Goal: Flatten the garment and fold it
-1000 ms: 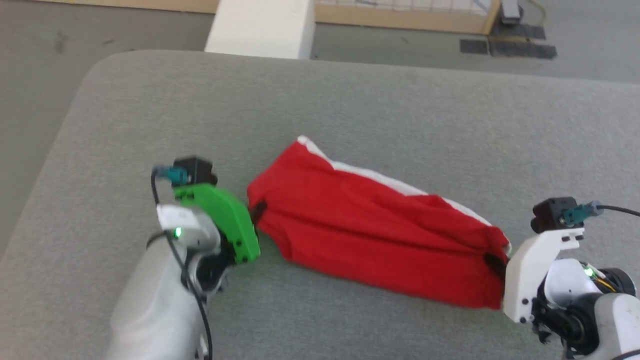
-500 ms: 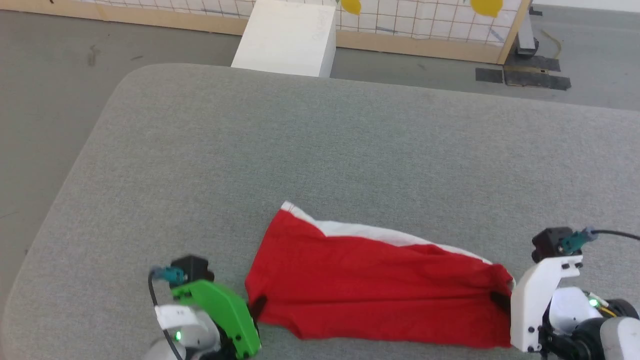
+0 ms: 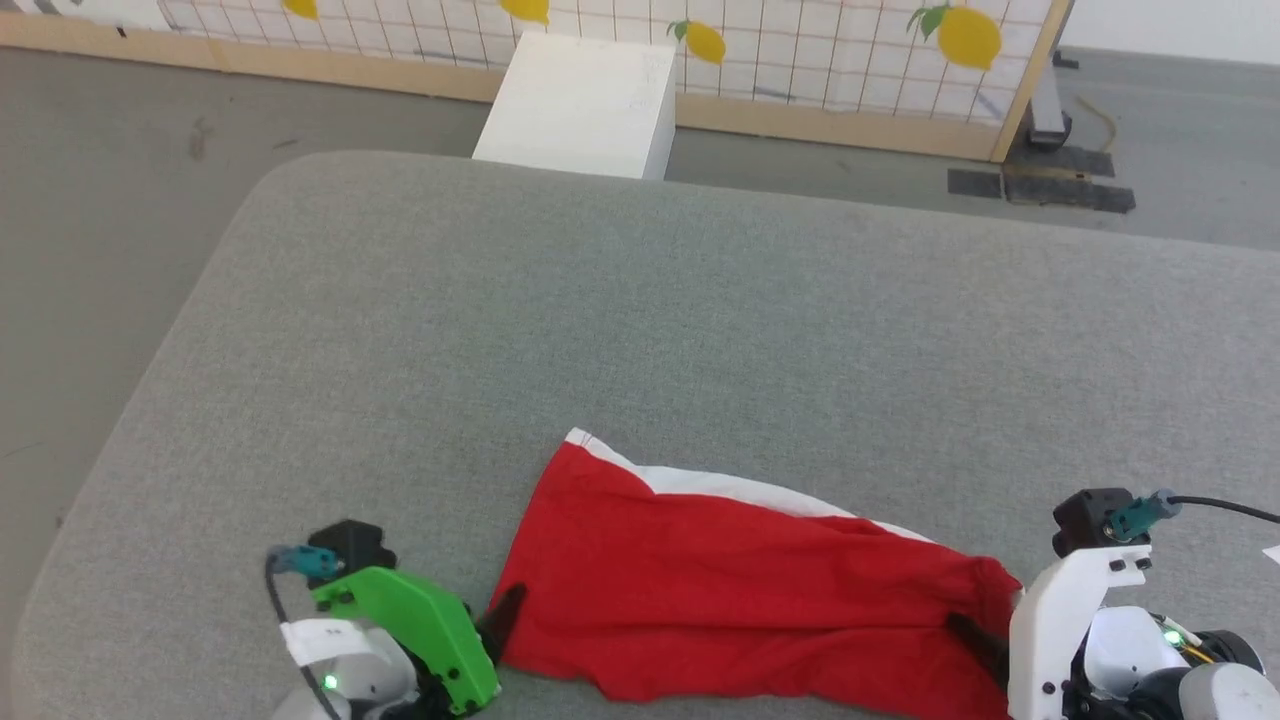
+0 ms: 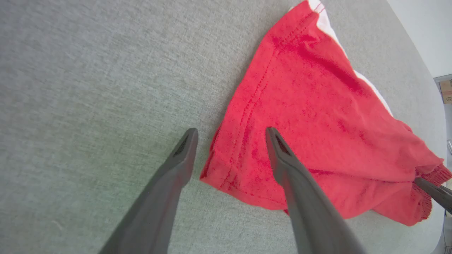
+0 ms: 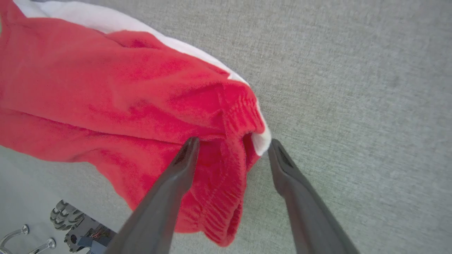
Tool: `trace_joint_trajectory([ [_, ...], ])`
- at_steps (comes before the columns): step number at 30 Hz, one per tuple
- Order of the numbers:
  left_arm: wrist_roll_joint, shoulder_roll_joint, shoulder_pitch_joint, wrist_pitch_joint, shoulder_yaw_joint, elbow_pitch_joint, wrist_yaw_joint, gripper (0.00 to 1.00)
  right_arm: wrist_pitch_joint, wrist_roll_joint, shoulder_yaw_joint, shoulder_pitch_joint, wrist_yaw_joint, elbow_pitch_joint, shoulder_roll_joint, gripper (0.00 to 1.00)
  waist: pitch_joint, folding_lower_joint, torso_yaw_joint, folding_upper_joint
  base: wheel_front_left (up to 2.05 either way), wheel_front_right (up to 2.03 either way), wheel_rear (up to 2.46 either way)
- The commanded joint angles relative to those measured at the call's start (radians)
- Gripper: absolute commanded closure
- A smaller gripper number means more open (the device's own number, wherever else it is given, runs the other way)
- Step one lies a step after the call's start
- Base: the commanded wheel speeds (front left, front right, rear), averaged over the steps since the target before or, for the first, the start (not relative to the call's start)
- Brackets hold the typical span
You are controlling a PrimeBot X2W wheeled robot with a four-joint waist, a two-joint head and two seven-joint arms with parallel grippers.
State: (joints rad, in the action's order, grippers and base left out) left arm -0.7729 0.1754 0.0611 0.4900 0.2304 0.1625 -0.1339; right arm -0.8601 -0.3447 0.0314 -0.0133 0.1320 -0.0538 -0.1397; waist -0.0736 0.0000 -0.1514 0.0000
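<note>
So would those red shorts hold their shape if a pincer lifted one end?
Probably not: the shorts lie creased and bunched at the gathered waistband, so they'd likely droop. The thin, stitched fabric looks light. Pushed, they'd probably wrinkle rather than slide on the textured grey table.

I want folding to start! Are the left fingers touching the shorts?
Cannot tell. Left wrist view: one of the fingers overlaps the shorts; contact unclear.

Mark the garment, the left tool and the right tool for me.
garment (image 3: 740, 590), head view, middle of the red fabric.
left tool (image 4: 231, 129), left wrist view, midway between its open fingertips.
right tool (image 5: 233, 140), right wrist view, midway between its open fingertips.
</note>
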Motion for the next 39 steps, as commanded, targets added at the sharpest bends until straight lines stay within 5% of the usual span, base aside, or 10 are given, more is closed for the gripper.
trace_joint_trajectory([
  [1, 0.01, 0.013, -0.006, -0.012, -0.012, -0.018, -0.008, 0.0, 0.013, -0.002, -0.003, 0.017, -0.001, 0.009, -0.004, 0.0, 0.01, 0.0, 0.003, 0.0, 0.0, 0.0, 0.0],
  [8, 0.079, 0.057, 0.007, -0.169, -0.045, -0.12, 0.023, 0.0, 0.048, 0.007, 0.011, 0.059, -0.001, 0.092, -0.008, 0.0, 0.028, 0.0, 0.011, 0.0, 0.0, 0.0, 0.0],
  [19, 0.324, 0.091, 0.029, -0.723, -0.055, -0.134, 0.133, 0.0, 0.128, 0.093, 0.02, 0.094, -0.001, 0.135, 0.06, 0.0, -0.008, 0.0, 0.032, 0.0, 0.0, 0.0, 0.0],
  [39, 0.522, -0.079, -0.019, -0.752, -0.226, -0.204, 0.229, 0.0, 0.082, 0.177, -0.051, -0.026, -0.001, -0.076, 0.089, 0.0, -0.081, 0.0, 0.016, 0.0, 0.0, 0.0, 0.0],
])
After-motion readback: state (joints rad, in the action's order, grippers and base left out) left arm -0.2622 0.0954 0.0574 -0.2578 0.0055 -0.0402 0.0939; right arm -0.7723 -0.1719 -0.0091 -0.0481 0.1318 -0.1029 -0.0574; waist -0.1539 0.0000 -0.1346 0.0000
